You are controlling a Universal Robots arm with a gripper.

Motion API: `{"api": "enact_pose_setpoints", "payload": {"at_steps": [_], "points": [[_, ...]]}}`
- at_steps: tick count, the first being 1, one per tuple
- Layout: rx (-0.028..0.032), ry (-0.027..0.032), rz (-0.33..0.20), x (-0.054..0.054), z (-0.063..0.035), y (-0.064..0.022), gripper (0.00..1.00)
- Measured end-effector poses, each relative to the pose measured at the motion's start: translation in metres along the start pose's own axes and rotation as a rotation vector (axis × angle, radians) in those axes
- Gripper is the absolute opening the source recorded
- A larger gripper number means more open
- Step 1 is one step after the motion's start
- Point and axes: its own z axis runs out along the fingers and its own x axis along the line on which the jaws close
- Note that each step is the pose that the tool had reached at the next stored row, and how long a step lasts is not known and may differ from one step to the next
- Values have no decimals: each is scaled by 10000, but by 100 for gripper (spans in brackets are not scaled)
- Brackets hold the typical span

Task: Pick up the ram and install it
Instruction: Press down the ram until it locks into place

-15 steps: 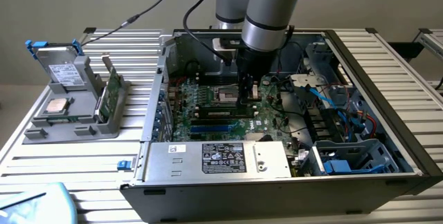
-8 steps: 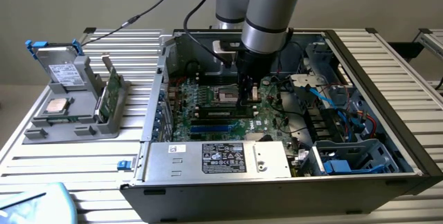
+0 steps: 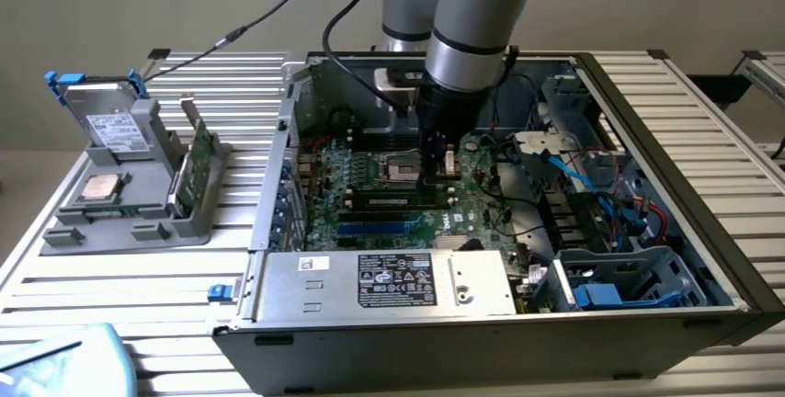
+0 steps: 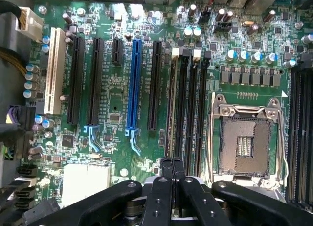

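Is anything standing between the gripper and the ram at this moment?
No. The ram stands on edge in a memory slot inside the computer case, while the shut gripper hangs inside over the motherboard. Nothing stands between them.

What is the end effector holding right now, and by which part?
Nothing, as far as can be seen: the end effector is shut, its fingertips pressed together with nothing between them, just above the black memory slots on the motherboard.
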Motion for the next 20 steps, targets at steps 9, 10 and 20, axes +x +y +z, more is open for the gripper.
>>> {"api": "enact_pose_setpoints", "payload": {"at_steps": [9,10,20], "points": [[-1,4,0,-13,0,208,11],[-1,2,-1,-14,3,229,11],[0,4,-1,-18,72,264,11]]}}
